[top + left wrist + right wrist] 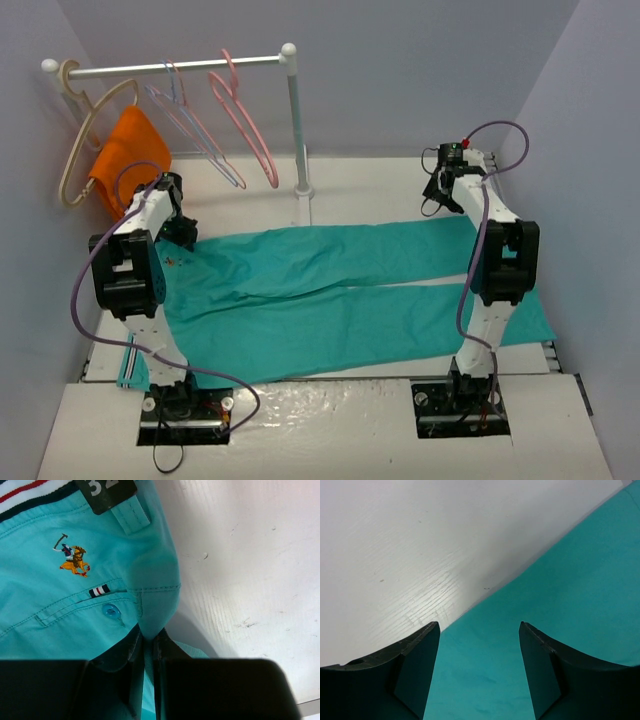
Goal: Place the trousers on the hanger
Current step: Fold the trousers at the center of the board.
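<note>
The teal trousers [340, 290] lie spread flat across the table, waist to the left and legs to the right. My left gripper [184, 233] is down at the waist end. In the left wrist view the left gripper [148, 641] is shut on a raised fold of the trousers [75, 595] beside the back-pocket button and an embroidered logo. My right gripper [438, 196] hovers over the far leg's end. In its own view the right gripper [480, 630] stands open above the trouser edge [570, 580], holding nothing. The salmon-pink hanger [246, 118] hangs on the rail.
A white rail on a stand [298, 130] sits at the back left. It carries a beige hanger [78, 140] with an orange cloth [128, 155] and a thin pale hanger [195, 130]. Bare white table [395, 540] lies behind the trousers. Walls close in on both sides.
</note>
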Controlling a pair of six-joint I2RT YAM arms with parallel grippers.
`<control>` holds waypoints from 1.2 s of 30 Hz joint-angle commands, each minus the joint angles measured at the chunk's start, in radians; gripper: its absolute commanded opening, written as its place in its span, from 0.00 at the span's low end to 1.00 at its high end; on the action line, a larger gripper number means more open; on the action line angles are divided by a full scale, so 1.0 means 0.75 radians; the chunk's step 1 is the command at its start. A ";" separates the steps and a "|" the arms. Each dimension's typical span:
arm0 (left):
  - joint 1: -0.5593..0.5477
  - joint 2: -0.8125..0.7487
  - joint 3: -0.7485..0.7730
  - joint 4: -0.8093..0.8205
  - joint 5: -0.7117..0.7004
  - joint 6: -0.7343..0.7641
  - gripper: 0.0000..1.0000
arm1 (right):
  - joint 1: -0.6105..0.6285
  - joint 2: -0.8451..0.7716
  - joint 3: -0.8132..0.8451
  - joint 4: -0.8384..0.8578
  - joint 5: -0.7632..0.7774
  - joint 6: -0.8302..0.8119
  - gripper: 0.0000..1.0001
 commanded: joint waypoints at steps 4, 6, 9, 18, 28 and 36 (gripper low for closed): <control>0.013 -0.151 -0.018 0.056 0.049 0.015 0.00 | -0.014 0.180 0.199 -0.099 0.083 0.035 0.62; 0.014 -0.157 -0.019 0.059 0.054 0.018 0.00 | -0.028 0.208 0.206 -0.102 0.075 0.039 0.62; 0.015 -0.169 -0.026 0.058 0.052 0.029 0.00 | -0.057 0.253 0.216 -0.101 0.047 0.037 0.62; 0.037 -0.201 -0.084 0.081 0.063 0.043 0.00 | -0.075 0.305 0.149 -0.100 0.011 0.035 0.57; 0.064 -0.219 -0.063 0.083 0.078 0.062 0.00 | -0.122 0.295 0.088 -0.099 -0.057 0.044 0.15; 0.098 -0.217 -0.011 0.099 0.111 0.079 0.00 | -0.175 0.243 0.156 -0.089 -0.148 0.043 0.00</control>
